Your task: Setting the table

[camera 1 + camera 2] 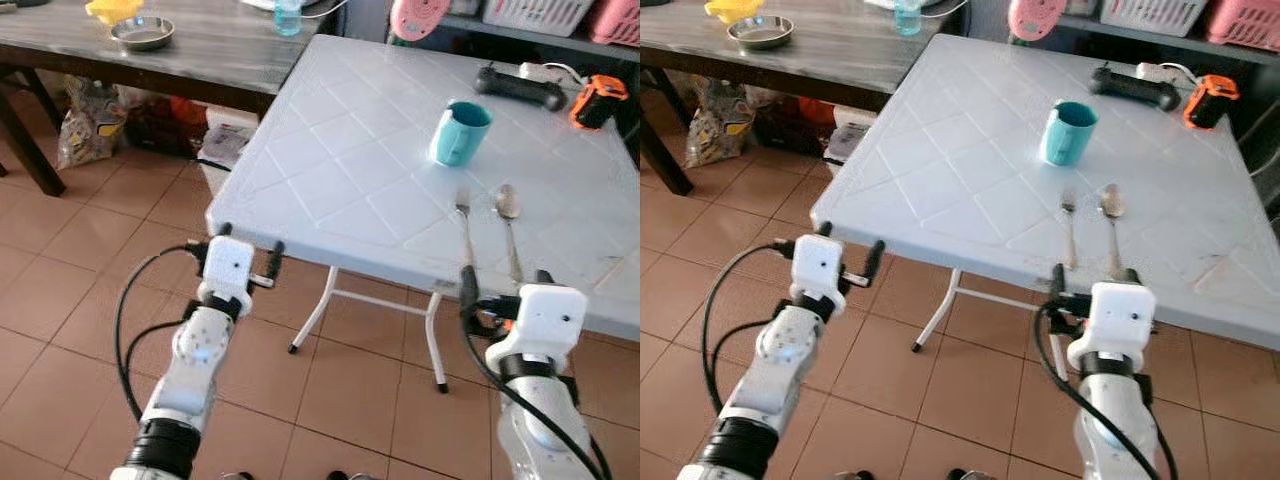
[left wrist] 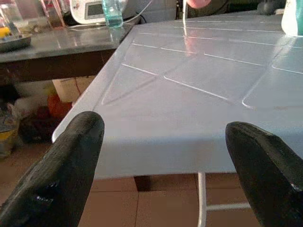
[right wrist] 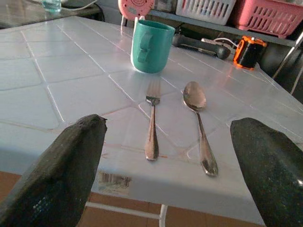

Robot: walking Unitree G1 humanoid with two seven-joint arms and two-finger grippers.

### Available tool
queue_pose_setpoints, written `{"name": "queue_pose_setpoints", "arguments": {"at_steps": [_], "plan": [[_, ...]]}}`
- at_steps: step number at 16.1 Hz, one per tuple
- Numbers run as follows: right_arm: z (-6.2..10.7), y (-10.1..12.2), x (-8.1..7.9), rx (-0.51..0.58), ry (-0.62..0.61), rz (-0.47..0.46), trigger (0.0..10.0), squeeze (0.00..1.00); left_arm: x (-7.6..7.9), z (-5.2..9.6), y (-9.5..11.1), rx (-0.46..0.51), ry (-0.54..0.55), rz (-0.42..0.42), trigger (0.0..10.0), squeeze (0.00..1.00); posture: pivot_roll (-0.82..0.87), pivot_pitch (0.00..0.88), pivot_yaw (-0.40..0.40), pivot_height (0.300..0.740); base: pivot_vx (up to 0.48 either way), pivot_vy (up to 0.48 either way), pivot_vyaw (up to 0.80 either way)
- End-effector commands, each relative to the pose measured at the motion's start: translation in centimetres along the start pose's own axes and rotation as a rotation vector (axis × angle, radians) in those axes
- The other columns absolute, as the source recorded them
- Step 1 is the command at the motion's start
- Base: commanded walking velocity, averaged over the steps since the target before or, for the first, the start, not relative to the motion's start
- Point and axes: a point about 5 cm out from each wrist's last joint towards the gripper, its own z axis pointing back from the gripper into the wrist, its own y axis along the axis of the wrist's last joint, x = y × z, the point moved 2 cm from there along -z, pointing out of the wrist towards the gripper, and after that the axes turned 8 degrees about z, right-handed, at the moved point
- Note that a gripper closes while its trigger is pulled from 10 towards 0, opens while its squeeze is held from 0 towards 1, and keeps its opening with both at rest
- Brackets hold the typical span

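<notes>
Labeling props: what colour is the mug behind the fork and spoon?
Teal mug; it shows best in the right wrist view.

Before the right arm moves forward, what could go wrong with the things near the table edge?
1. The fork and spoon lie with their handles close to the white table's near edge; the open right gripper, above that edge, might knock them off.
2. The teal mug stands just behind them; pushed cutlery could hit it.
3. The open left gripper sits near the table corner and may bump it.
</notes>
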Motion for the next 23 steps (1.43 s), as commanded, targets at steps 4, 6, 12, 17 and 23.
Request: {"name": "queue_pose_setpoints", "arguments": {"at_steps": [4, 6, 12, 17, 23], "plan": [[-0.9, 0.3, 0.8, 0.02, -0.037, 0.014, 10.0, 0.0, 0.2, -0.9, 0.2, 0.001, 0.013, 0.018, 10.0, 0.0, 0.04, 0.103, -0.048, 0.74, 0.0, -0.401, 0.0], [-1.1, 0.4, 0.7, 0.025, -0.036, 0.014, 10.0, 0.0, 0.1, -1.2, 0.5, 0.017, 0.017, 0.045, 10.0, 0.0, 0.04, 0.101, -0.044, 0.74, 0.0, 0.0, 0.0], [-0.9, 0.2, 0.0, 0.018, -0.038, -0.004, 10.0, 0.0, -0.1, -1.6, 0.8, 0.024, 0.002, 0.013, 10.0, 0.0, 0.04, 0.115, -0.03, 0.74, 0.0, 0.0, 0.0], [-1.4, 0.3, -0.8, 0.017, -0.032, -0.032, 10.0, 0.0, 0.1, -1.5, 0.7, 0.02, -0.025, 0.005, 10.0, 0.0, 0.05, 0.137, -0.029, 0.74, 0.0, 0.0, 0.0], [-1.8, 0.7, -0.9, 0.029, -0.021, -0.039, 10.0, 0.0, 0.7, -1.1, 1.1, 0.033, -0.088, 0.043, 10.0, 0.0, 0.06, 0.161, -0.033, 0.74, 0.047, 0.0, 0.0]]}}
